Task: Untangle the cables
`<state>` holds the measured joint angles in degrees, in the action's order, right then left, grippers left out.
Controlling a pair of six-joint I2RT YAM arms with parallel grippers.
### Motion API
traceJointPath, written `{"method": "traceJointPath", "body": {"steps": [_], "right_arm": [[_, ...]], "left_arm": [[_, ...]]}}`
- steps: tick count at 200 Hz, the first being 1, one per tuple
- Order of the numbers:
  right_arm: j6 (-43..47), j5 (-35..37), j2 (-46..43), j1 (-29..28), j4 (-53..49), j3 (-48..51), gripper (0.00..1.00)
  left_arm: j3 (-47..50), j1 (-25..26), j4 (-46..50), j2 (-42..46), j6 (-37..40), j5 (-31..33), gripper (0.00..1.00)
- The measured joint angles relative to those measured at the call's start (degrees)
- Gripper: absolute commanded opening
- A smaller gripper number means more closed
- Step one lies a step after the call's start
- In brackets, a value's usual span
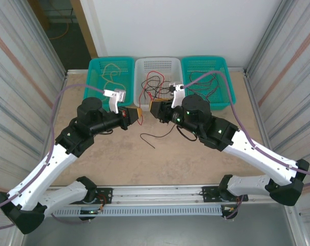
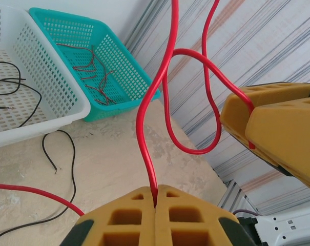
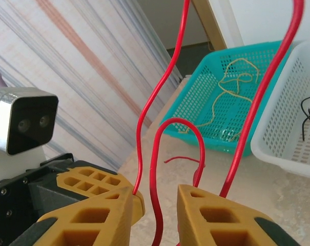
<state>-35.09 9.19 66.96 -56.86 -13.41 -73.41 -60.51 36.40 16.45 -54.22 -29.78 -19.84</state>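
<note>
Left arm (image 1: pixel 47 164): folded out from its base at the near edge of the table (image 1: pixel 108 159) toward the near left corner, then reaching forward and inward to the table's middle, wrist pointing right. Left gripper (image 2: pixel 155 193): jaws pressed together, pinching the red cable (image 2: pixel 143 115), which rises from the fingertips, curls into a loop and runs across to the right gripper (image 3: pixel 156 197). The two grippers face each other tip to tip over the middle of the table, close but apart. Right gripper: jaws standing apart, with one strand of the red cable running down through the gap and further strands passing beside each finger. Right arm (image 1: pixel 257 154): mirror pose, folded toward the near right corner and reaching inward, wrist pointing left. Along the far edge, left to right: a teal basket (image 1: pixel 92 77) holding a yellowish-tan cable (image 1: pixel 111 72); a white basket (image 1: pixel 140 69) holding black loops (image 1: pixel 153 84); a second teal basket (image 1: pixel 224 77) holding dark cables (image 1: pixel 203 82). One black cable (image 1: pixel 153 136) lies loose on the table, on the near side of the grippers.
</note>
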Motion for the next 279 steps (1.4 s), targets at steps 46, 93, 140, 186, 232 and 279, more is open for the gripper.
{"method": "traceJointPath", "body": {"steps": [46, 93, 140, 186, 232, 279], "right_arm": [[0.2, -0.4, 0.2, 0.0, 0.0, -0.2, 0.00], [2.8, -0.8, 0.2, -2.3, 0.0, -0.1, 0.00], [6.7, 5.9, 0.5, -11.5, -0.5, 8.9, 0.00], [1.8, 12.2, 1.9, -10.5, -5.1, 25.6, 0.00], [-4.0, 13.8, -2.9, -1.3, -5.5, 34.7, 0.00], [-6.5, 13.5, -6.6, 3.9, -3.6, 36.7, 0.00]], "left_arm": [[-0.4, 0.0, 0.0, -0.1, 0.0, 0.0, 0.00], [-4.4, -0.7, 2.1, -3.8, 0.3, 4.2, 0.00], [-13.9, -12.1, 6.9, -10.4, -3.4, 10.0, 0.00], [-18.2, -17.6, 7.0, -10.6, -6.0, 9.8, 0.00], [-23.3, -19.9, 10.4, -9.8, -5.6, 12.7, 0.00], [-25.2, -24.1, 14.3, -9.2, -6.3, 12.4, 0.00]]}}
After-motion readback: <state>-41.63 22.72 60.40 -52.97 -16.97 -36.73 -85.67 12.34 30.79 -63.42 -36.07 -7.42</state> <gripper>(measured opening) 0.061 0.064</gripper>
